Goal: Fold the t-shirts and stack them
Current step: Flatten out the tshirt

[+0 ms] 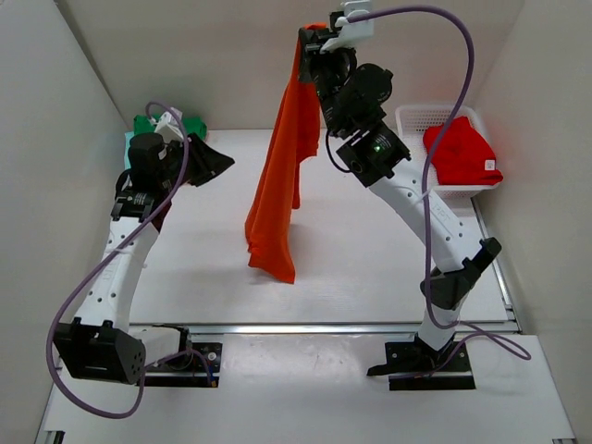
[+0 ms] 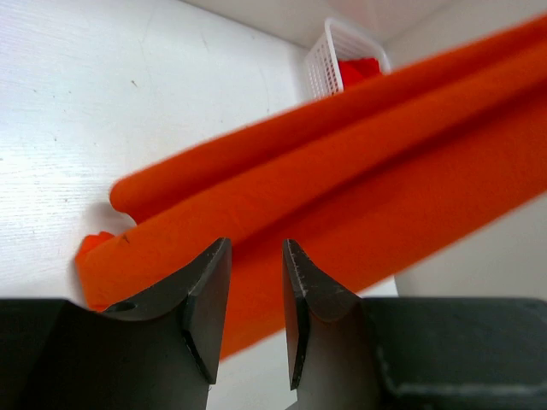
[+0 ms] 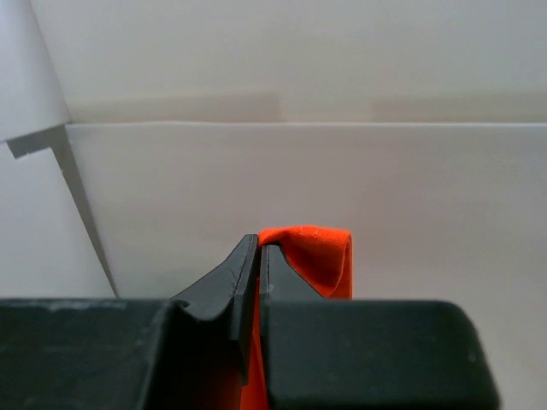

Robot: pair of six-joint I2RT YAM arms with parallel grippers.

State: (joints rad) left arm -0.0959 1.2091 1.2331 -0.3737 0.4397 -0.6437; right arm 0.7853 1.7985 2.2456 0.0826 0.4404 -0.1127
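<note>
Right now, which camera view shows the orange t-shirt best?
Top external: the whole orange t-shirt shows, hanging from the right jaws. Left wrist shows only a close, blurred stretch; right wrist only the pinched fold.

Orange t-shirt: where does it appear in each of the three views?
Top external: orange t-shirt hangs at centre, from top edge down.
Left wrist: t-shirt crosses diagonally, lower left to upper right.
Right wrist: t-shirt fold at lower centre, in the right tool.
Shared landmark: white basket, absent from right wrist.
</note>
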